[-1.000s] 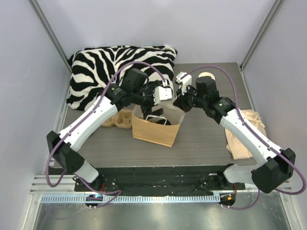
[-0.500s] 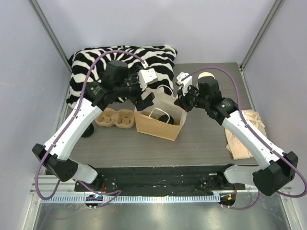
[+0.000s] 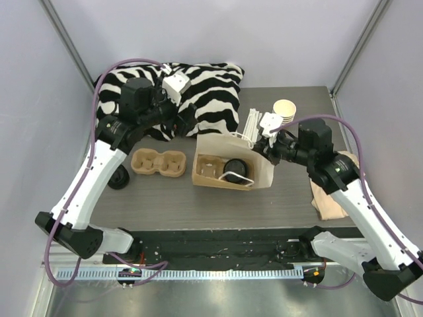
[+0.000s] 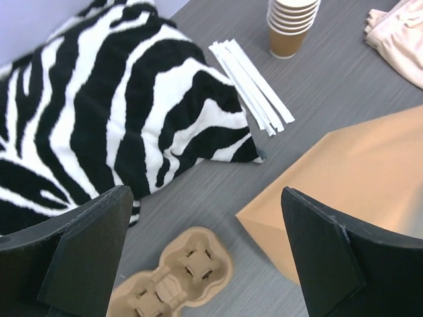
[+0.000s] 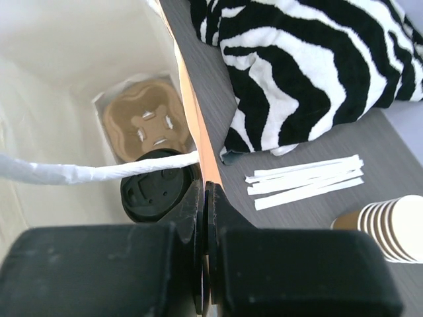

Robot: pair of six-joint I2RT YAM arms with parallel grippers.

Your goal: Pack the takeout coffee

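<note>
Two claws: left claw (image 4: pixel 205 211) gapes empty, right claw (image 5: pixel 203 193) pinches bag (image 3: pixel 263 170).

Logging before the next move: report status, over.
Left gripper open, empty. Right gripper shut on paper bag rim. Takeout coffee upright inside bag. Bag handle crosses above it.

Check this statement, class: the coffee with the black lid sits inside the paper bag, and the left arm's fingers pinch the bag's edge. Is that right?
Not quite. The right fingers pinch the bag by its edge, not the left; the right wrist view shows them shut on it. The left fingers stand open above the pillow. The coffee does sit inside the bag.
</note>
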